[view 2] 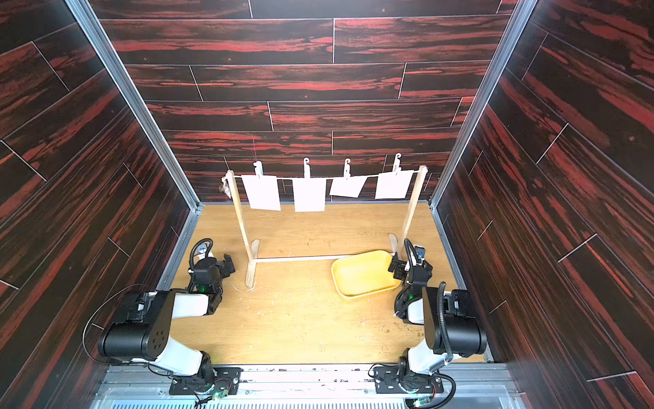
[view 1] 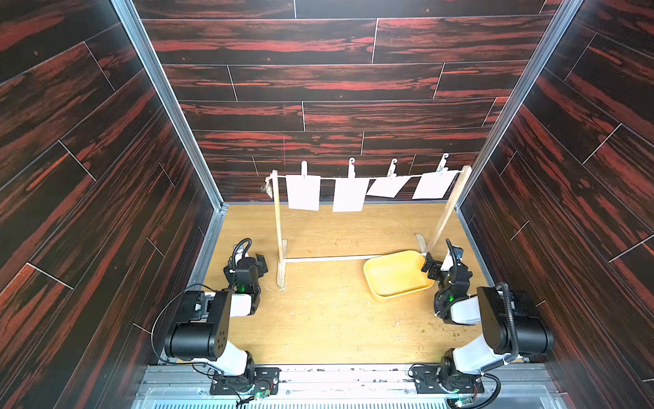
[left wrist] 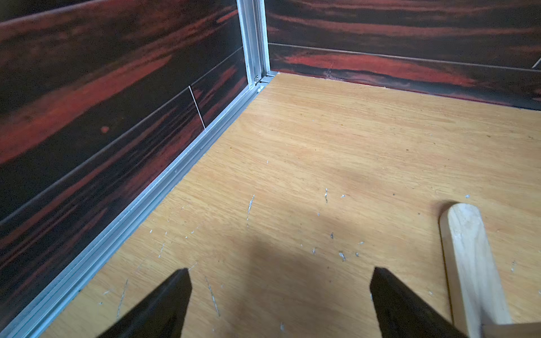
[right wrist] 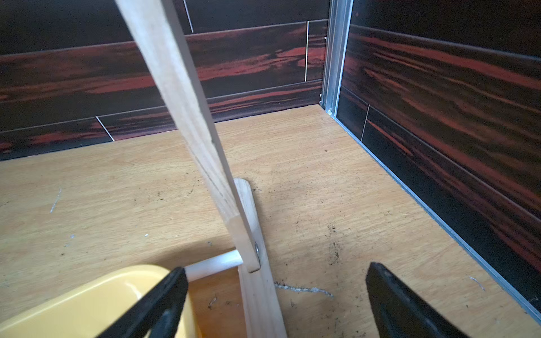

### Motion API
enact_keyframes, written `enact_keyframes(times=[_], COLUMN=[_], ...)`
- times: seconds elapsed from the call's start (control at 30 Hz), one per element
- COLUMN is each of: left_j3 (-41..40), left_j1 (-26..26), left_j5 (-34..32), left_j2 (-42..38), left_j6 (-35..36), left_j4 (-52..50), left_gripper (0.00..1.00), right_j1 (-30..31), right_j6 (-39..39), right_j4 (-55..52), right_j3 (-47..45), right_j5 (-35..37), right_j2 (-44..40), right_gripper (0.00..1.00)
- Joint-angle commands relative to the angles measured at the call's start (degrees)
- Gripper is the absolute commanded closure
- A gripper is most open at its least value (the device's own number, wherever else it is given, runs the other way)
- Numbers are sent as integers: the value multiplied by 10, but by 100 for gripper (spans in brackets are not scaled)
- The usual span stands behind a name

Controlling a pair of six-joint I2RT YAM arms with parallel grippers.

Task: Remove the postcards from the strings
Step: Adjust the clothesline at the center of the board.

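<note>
While both my arms sit folded low on the surface [view 1: 318, 318], the wooden rack [view 1: 279, 226] spans the far half, and a yellow tray [view 1: 396, 272] lies at the foot of its right upright. Four postcards [view 1: 303, 193] hang high on it, side by side and facing me, the third one skewed. Each is pegged by a clothespin [view 1: 304, 168] to the string [view 1: 328, 179], whose long axis runs left to right.

My left pincer [left wrist: 279, 272], spread and empty, lies just beside the left foot, well below the leftmost postcard [view 2: 262, 193]. My right pincer [right wrist: 276, 267], also spread and empty, sits at the tray's corner, well below the rightmost postcard [view 1: 433, 185].

I judge that either arm must rise and reach forward, and that neither is clearly nearer.
</note>
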Motion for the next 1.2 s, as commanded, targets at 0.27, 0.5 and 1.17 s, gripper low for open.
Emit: enact_keyframes(times=[0.27, 0.5, 1.17], left_j3=[10, 10, 14], left_j1=[1, 2, 3], left_j5=[5, 5, -13], left_j2=[-10, -10, -38], left_j6=[2, 1, -5], left_j4=[0, 0, -19], left_gripper=[0, 0, 0], right_j1=[2, 3, 2], right_j6=[-3, -3, -7], right_j4=[7, 7, 0], right_j3=[11, 11, 4], right_j5=[0, 0, -13], right_j2=[-6, -6, -31], right_gripper=[1, 1, 1])
